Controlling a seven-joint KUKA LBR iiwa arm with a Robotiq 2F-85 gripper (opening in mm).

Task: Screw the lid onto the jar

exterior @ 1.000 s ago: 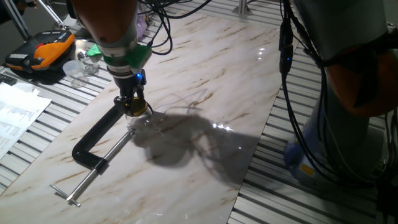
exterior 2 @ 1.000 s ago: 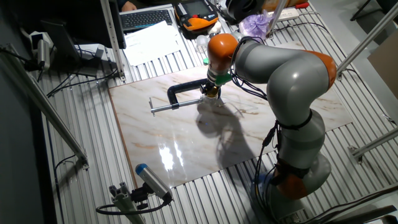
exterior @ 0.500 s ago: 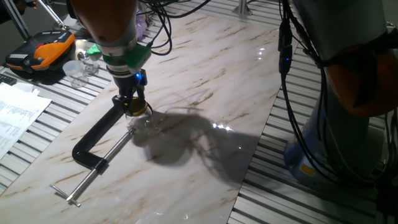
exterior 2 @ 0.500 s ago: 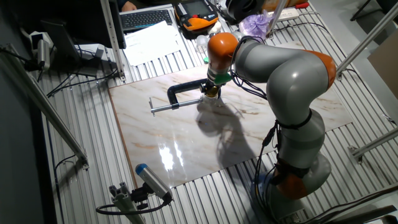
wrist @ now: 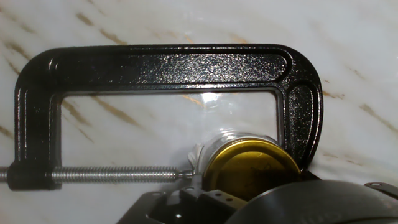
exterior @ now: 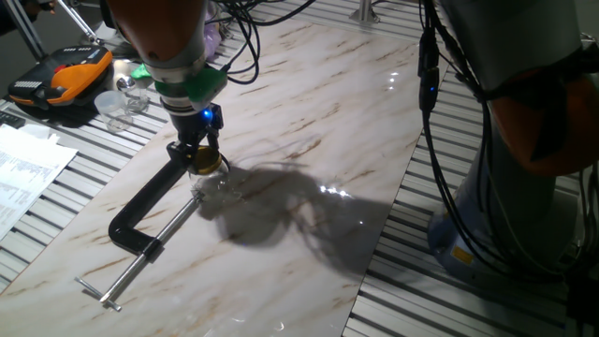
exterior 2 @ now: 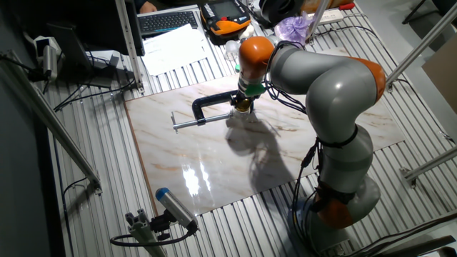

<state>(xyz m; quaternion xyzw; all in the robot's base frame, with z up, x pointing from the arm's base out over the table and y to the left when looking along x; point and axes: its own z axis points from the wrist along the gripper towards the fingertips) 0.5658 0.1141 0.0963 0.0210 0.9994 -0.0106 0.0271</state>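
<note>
The tool [exterior: 200,161] points down at the marble tabletop [exterior: 318,112], directly over the jar [exterior: 208,183]. The lid [wrist: 252,169] sits on the jar mouth, level with the tool tips. Tool fingers are clamped on the lid.

The jar stands inside a black C-clamp [wrist: 155,68] lying flat on the tabletop. It is held between the clamp screw [wrist: 118,175] on one side and the fixed end of the frame on the other. The screw pad touches the glass.

An orange-black case [exterior: 61,75] and clear cups [exterior: 117,108] lie beyond the tabletop edge, well apart from the jar.
</note>
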